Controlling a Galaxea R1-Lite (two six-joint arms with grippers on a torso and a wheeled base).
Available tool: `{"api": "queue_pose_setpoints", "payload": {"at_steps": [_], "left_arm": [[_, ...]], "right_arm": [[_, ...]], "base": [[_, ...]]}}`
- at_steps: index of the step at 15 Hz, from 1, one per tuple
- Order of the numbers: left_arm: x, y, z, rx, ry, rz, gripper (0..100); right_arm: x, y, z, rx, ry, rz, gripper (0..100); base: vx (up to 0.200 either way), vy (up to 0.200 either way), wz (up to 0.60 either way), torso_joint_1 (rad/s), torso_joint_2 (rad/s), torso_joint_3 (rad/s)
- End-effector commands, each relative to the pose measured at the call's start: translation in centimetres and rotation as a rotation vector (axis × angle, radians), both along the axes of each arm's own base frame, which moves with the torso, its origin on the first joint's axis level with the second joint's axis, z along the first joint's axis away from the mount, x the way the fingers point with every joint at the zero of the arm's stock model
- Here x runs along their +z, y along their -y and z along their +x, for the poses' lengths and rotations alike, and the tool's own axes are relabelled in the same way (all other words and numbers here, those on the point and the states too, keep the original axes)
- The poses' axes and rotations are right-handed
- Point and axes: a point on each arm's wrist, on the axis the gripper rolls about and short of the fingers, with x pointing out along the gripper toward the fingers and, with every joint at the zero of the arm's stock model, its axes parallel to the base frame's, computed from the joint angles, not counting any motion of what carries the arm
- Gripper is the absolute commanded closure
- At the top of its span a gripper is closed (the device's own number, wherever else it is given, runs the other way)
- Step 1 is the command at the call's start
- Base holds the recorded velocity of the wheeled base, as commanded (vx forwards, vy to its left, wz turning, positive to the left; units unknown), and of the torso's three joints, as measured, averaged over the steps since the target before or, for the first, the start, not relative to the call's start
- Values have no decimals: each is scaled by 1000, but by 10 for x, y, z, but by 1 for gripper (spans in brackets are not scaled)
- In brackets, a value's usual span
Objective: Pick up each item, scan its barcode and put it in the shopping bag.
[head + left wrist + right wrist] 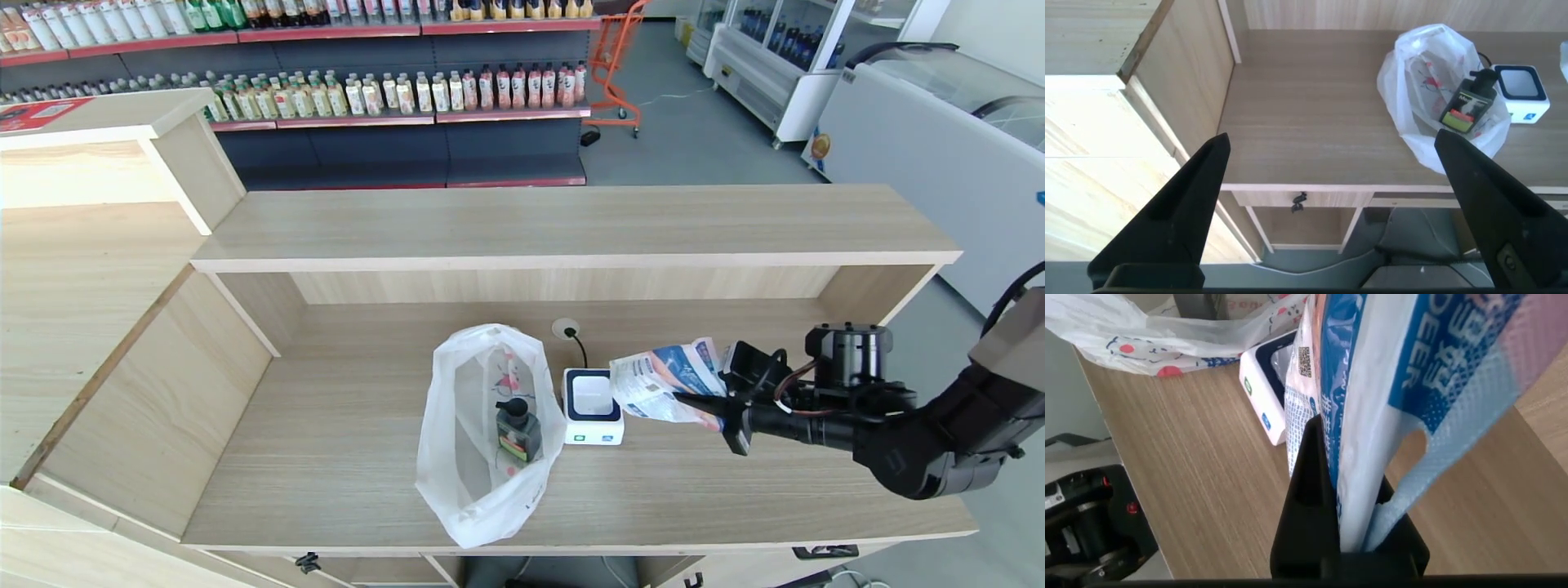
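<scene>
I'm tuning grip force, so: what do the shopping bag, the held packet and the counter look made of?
Shopping bag: thin whitish plastic film, semi-translucent, crumpled and slumped. Packet: soft printed plastic wrap, likely; it bends and creases between the fingers. Counter: matt wood-grain board, probably laminate.

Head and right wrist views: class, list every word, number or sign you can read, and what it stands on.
Packet in the right gripper: big white letters on blue, cut by the picture's edge, "DEER" readable beside big Chinese characters; a square code, no words.
Scanner: small marks, too small to read.
Bottle in the shopping bag: label too blurred.
Shelf bottles: labels too small.
</scene>
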Motion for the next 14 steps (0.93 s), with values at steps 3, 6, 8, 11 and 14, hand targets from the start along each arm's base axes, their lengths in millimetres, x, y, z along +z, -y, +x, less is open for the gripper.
{"api": "queue_pose_setpoints", "payload": {"at_steps": [3,6,8,11,14], "left_arm": [[0,0,0,1,0,0,0],[0,0,0,-1,-1,0,0],[0,0,0,1,0,0,0],[0,0,0,1,0,0,0],[0,0,0,1,0,0,0]], "right_arm": [[-11,-6,12,49,4,17,100],[-20,-11,24,94,6,32,100],[-31,-15,40,117,54,47,100],[-45,-23,57,148,97,62,100],[-57,-40,62,190,85,69,100]], "base": [[0,0,0,0,0,0],[0,0,0,0,0,0],[0,0,0,0,0,0],[0,0,0,0,0,0],[0,0,0,0,0,0]]}}
